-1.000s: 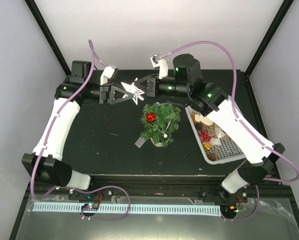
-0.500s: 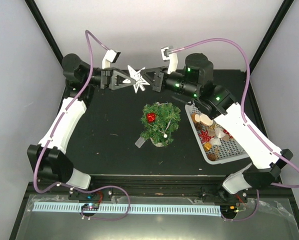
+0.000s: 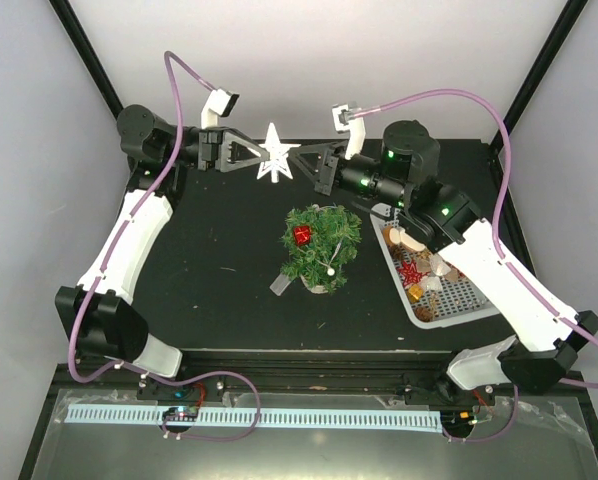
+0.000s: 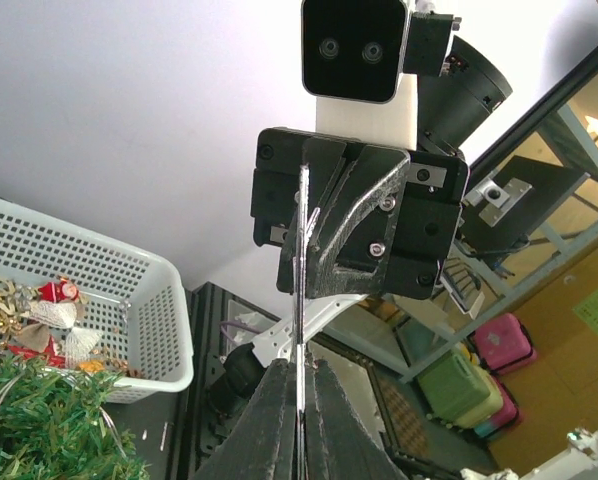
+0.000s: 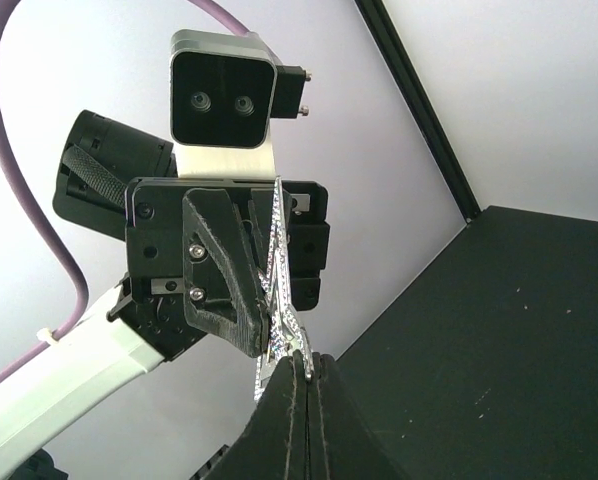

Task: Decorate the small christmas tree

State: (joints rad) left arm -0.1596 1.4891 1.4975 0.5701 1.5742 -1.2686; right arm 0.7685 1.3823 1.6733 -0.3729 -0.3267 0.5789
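A flat white glittery star (image 3: 273, 150) hangs in the air above the table's far side, behind the small christmas tree (image 3: 321, 240). My left gripper (image 3: 257, 152) is shut on the star's left point. From the other side, my right gripper (image 3: 297, 158) is shut on its right point. The left wrist view shows the star (image 4: 302, 260) edge-on, rising from my left gripper (image 4: 302, 365) to the right arm's fingers (image 4: 349, 230). In the right wrist view the star (image 5: 279, 270) is pinched at my right gripper (image 5: 307, 358). A red ornament (image 3: 302, 235) hangs on the tree.
A white perforated basket (image 3: 469, 300) with several ornaments sits right of the tree, and shows in the left wrist view as the basket (image 4: 129, 300). A small pale tag (image 3: 280, 285) lies by the tree's base. Black frame posts stand at the back corners.
Both arms have lifted the star up and toward the back wall, and it has turned from tilted to upright. Both grips have stayed shut. The tree and basket have not moved.
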